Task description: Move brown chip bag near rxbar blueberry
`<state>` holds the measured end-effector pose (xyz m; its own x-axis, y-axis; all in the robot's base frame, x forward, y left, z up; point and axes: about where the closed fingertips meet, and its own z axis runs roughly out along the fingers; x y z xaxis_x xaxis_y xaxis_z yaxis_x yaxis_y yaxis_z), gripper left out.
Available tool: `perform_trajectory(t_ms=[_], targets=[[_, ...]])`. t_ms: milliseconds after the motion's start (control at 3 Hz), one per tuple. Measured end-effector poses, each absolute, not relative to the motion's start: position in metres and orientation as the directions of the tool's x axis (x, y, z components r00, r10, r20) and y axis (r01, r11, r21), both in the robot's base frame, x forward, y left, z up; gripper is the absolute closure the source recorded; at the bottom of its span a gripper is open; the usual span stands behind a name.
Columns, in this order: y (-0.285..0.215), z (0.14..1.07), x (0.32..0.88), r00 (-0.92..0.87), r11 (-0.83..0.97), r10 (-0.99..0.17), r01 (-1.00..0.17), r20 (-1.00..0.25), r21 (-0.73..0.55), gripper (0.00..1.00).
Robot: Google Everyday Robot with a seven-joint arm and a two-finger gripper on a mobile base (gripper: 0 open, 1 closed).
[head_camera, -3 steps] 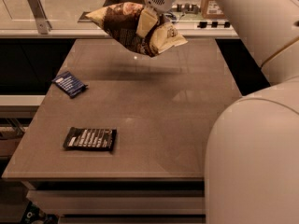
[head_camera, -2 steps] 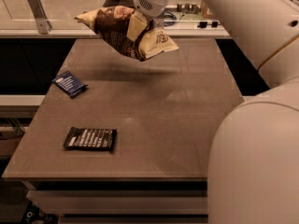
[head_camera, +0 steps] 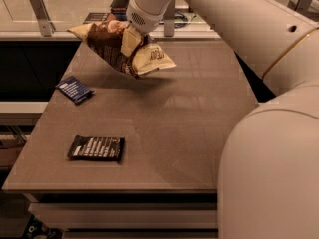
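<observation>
My gripper (head_camera: 130, 43) is shut on the brown chip bag (head_camera: 107, 41), a crinkly dark brown bag with cream-yellow ends, and holds it in the air above the far left part of the table (head_camera: 189, 113). The bag hangs tilted, its right end lower. The rxbar blueberry (head_camera: 74, 89), a small flat dark-blue wrapper, lies on the table near the left edge, below and to the left of the bag.
A flat black bar wrapper (head_camera: 96, 148) with white text lies near the table's front left. My large white arm (head_camera: 239, 44) fills the right side of the view. A counter with a metal bracket (head_camera: 39, 5) runs behind the table.
My gripper has carried the chip bag to the left and slightly lower, closer to the blue bar. The wrappers on the table have not moved.
</observation>
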<state>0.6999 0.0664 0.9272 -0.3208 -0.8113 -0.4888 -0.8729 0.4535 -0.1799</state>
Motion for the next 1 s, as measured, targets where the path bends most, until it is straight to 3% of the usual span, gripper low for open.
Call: perform_trajectory(t_ms=[333, 667, 1000], targets=[[0.0826, 0.9075, 0.6964, -0.338, 0.449, -0.803, -0.885, -0.490, -0.126, 1.00], [0.0831, 0.9063, 0.6965, -0.337, 0.447, -0.805, -0.886, -0.488, -0.126, 0.84], [0.0846, 0.9040, 0.6965, -0.337, 0.445, -0.807, -0.887, -0.486, -0.124, 0.59]])
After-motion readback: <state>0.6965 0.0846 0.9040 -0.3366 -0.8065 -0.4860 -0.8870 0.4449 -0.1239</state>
